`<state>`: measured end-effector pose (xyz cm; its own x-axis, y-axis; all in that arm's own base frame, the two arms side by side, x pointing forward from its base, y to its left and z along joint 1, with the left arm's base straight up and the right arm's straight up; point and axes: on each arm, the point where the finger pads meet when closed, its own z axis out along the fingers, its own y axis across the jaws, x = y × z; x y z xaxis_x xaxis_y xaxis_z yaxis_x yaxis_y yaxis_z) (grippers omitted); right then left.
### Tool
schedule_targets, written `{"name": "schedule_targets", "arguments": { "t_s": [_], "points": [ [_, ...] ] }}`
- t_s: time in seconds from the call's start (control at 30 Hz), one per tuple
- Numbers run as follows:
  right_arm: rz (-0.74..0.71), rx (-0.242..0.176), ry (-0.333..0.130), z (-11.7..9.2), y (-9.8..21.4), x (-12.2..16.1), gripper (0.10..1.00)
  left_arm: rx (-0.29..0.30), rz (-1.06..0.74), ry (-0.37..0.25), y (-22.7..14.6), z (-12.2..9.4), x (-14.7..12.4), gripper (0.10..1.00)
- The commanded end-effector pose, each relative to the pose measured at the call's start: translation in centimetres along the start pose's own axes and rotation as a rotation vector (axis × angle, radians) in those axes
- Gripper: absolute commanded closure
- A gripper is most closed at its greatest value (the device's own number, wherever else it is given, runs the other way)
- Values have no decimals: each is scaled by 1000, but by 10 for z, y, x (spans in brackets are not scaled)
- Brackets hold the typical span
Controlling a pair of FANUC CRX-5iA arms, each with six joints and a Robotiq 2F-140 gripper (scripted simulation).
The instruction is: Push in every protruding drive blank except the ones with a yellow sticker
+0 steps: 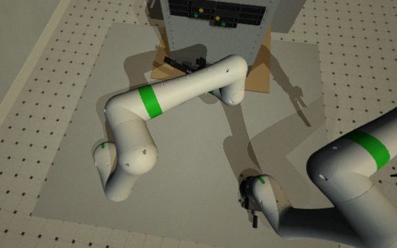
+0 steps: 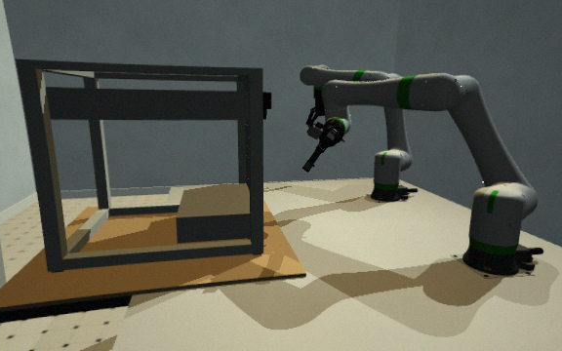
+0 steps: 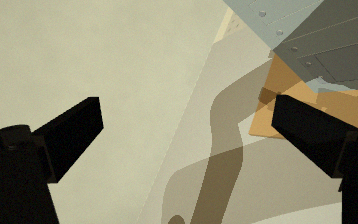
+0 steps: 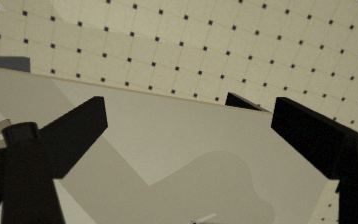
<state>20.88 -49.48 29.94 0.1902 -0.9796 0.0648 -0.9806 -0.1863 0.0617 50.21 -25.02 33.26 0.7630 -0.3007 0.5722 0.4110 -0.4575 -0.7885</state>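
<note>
The rack (image 1: 216, 43) (image 2: 255, 171) (image 3: 352, 62) stands upright on a wooden board. Its front has a band of dark drive blanks (image 1: 251, 15) near the top. Yellow stickers (image 1: 201, 10) (image 1: 218, 18) and green stickers (image 1: 196, 15) (image 1: 223, 24) show on it. A dark block (image 2: 267, 103) sticks out of the front in the exterior view; which blanks stick out is hard to tell. My left gripper (image 1: 184, 63) (image 3: 188, 111) is open and empty, below the blanks in front of the rack. My right gripper (image 4: 189, 112) is open and empty, well away from the rack, partly cut off in the top view.
The wooden board (image 1: 260, 83) (image 2: 273, 270) (image 3: 260, 122) reaches out in front of the rack. A box (image 2: 213, 229) sits low inside the frame. The left forearm (image 1: 185, 86) crosses before the rack; the right arm (image 1: 343, 179) extends off the right edge.
</note>
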Motion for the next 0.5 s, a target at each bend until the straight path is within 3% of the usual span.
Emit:
{"name": "schedule_targets", "arguments": {
  "t_s": [0.0,0.27,0.47],
  "points": [
    [43,13,-21,10,57,2,98,-1,-2,0,-1,0,1,98],
    [113,33,-50,25,133,-13,98,-1,-2,0,-1,0,1,98],
    [138,41,-58,30,160,-21,98,-1,-2,0,-1,0,1,98]
  ]
}}
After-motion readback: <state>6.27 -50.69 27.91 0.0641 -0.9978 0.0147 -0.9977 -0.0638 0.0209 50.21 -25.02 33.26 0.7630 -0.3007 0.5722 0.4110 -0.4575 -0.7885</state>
